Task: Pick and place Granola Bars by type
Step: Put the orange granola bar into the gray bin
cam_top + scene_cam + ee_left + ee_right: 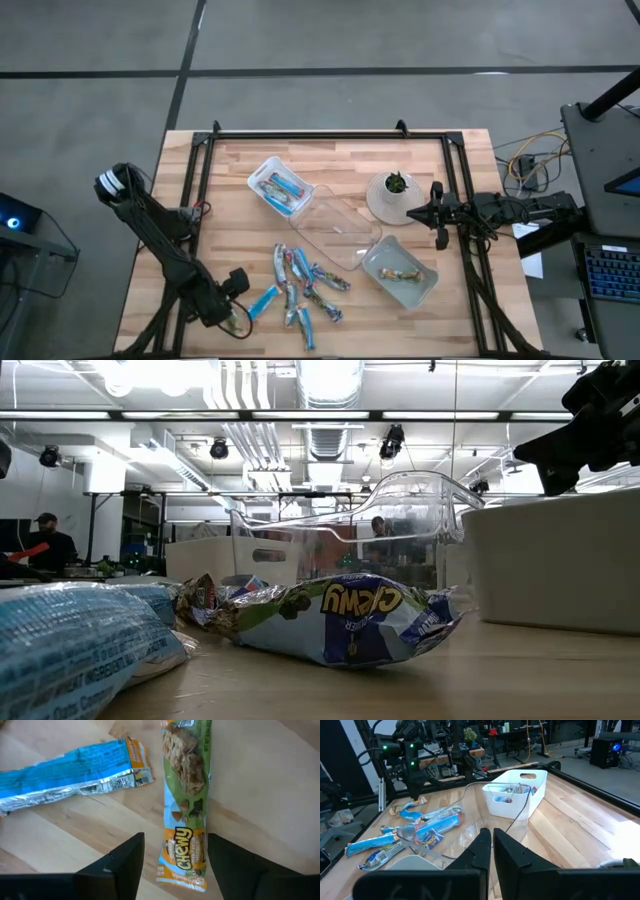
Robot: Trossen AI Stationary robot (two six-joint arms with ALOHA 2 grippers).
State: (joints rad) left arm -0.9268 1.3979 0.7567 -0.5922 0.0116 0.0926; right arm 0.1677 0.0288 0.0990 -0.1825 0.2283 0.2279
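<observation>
Several granola bars [305,285] lie loose in a heap on the wooden table, near its front edge. My left gripper [175,870] is open low over the table's near left part. Its fingers stand on either side of the end of a greenish-tan bar [186,795] that lies flat, and they do not plainly touch it. A bright blue bar [70,775] lies beside it, also seen in the high view [265,300]. My right gripper [437,215] is shut and empty, and hangs above the table's right side beside the potted plant [393,190].
Three trays stand in a slanting row: a white tray [262,172] holding blue bars, a clear tray [335,232] in the middle, and a tray [425,290] with a greenish-tan bar at the right. A black frame [330,135] rims the table. A person sits in the room behind.
</observation>
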